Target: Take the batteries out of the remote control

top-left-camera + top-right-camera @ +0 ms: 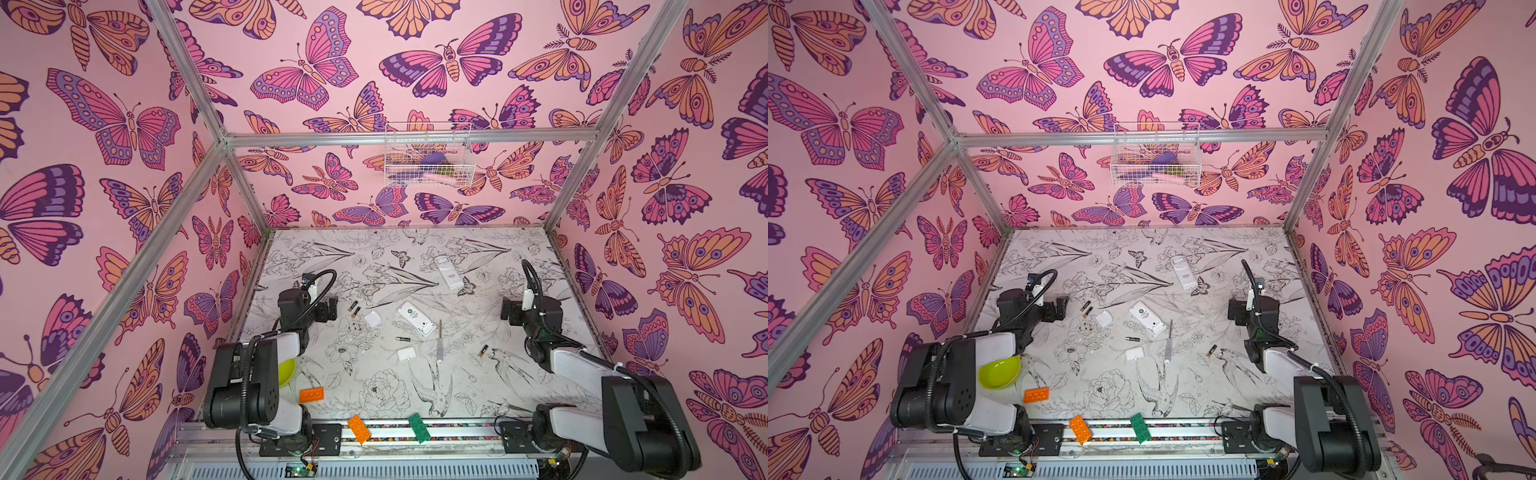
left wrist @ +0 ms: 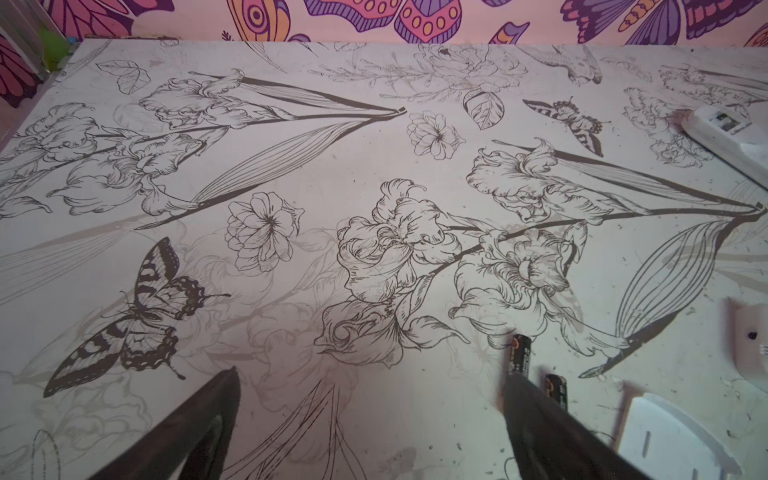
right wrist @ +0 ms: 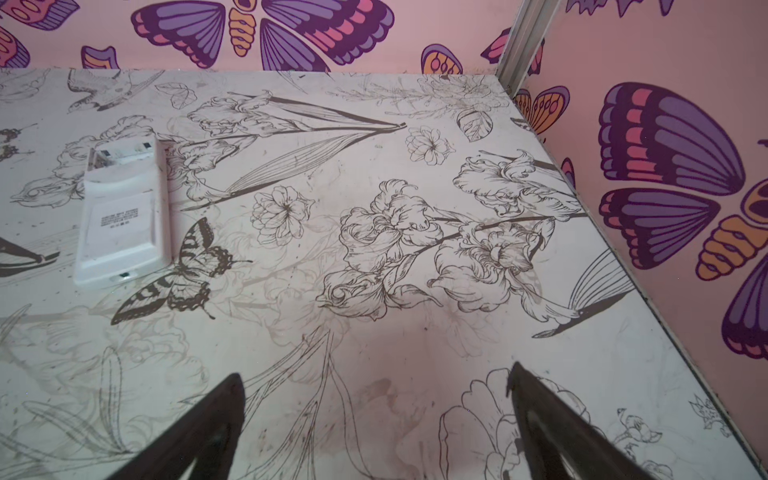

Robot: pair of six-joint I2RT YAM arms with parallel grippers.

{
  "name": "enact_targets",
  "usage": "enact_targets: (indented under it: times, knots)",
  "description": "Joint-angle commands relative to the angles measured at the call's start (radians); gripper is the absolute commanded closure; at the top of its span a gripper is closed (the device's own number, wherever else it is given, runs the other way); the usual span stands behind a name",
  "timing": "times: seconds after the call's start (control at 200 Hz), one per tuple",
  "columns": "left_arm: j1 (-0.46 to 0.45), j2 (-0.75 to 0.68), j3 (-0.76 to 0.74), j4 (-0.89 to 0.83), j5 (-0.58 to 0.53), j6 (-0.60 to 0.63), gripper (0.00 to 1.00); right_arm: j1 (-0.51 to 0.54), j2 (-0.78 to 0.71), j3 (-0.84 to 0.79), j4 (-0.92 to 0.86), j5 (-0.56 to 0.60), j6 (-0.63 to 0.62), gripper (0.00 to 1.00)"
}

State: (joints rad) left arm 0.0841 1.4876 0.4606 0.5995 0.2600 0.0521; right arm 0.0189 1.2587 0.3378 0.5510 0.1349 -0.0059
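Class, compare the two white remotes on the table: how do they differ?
The far remote lies alone toward the back; the near remote lies mid-table beside the grey tool. The near remote bears a round green mark; the far remote a grey printed label. Both are white, lying flat.
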Motion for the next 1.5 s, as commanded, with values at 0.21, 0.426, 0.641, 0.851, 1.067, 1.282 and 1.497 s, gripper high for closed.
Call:
enact_targets:
  times: [0.21,0.426,0.641,0.851,1.067,1.282,1.497]
  knots:
    - [-0.004,0.042,-0.087,0.266,-0.062,-0.038,0.00,-0.012,0.008,0.017,0.083,-0.018,0.000,0.01]
    - [-0.010,0.063,-0.097,0.320,-0.077,-0.040,0.00,-0.013,0.067,0.008,0.218,-0.100,0.046,0.01]
    - [-0.010,0.059,-0.096,0.313,-0.077,-0.040,0.00,-0.013,0.179,0.015,0.294,-0.113,0.035,0.01]
    - [-0.014,0.043,-0.086,0.268,-0.085,-0.041,0.00,-0.012,0.256,0.048,0.301,-0.005,0.084,0.01]
    - [-0.035,0.051,-0.084,0.277,-0.133,-0.036,0.00,-0.013,0.250,0.048,0.293,-0.005,0.081,0.01]
    - [-0.044,0.053,-0.086,0.279,-0.175,-0.038,0.00,-0.012,0.248,0.055,0.277,-0.007,0.080,0.01]
    - [-0.061,0.056,-0.085,0.289,-0.228,-0.042,0.00,-0.012,0.248,0.055,0.277,-0.007,0.078,0.01]
